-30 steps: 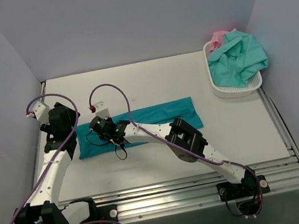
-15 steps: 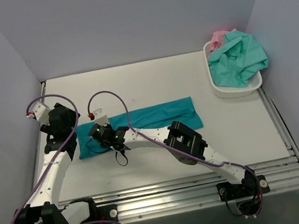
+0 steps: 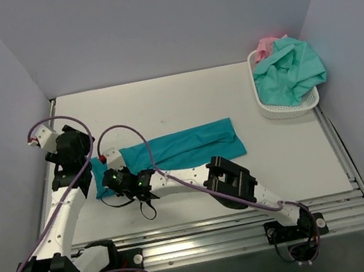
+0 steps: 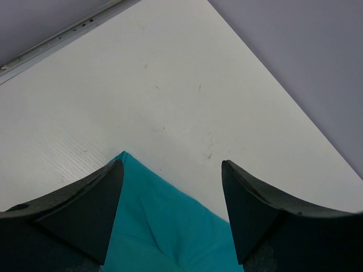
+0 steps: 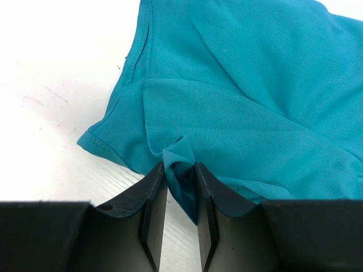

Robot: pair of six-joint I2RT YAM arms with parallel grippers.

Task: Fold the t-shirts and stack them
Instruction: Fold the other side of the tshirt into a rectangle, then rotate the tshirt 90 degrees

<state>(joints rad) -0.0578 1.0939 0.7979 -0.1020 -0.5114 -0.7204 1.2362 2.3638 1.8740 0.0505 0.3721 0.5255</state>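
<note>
Shirt: deep teal-blue soft cloth t-shirt, folded into a long strip, lies flat on the white tabletop, running from near its left edge to the middle.
Right jaws: nearly closed, pinching a small ridge of teal cloth at the strip's left end.
Left jaws: wide apart, empty, above the strip's left corner.
Basket: white perforated plastic basket at the far right corner, holding a mint-green t-shirt and a pink t-shirt.

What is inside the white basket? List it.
A crumpled mint-green t-shirt fills the white basket and spills over its rim; a pink t-shirt peeks out behind it. Anything underneath them is covered.
</note>
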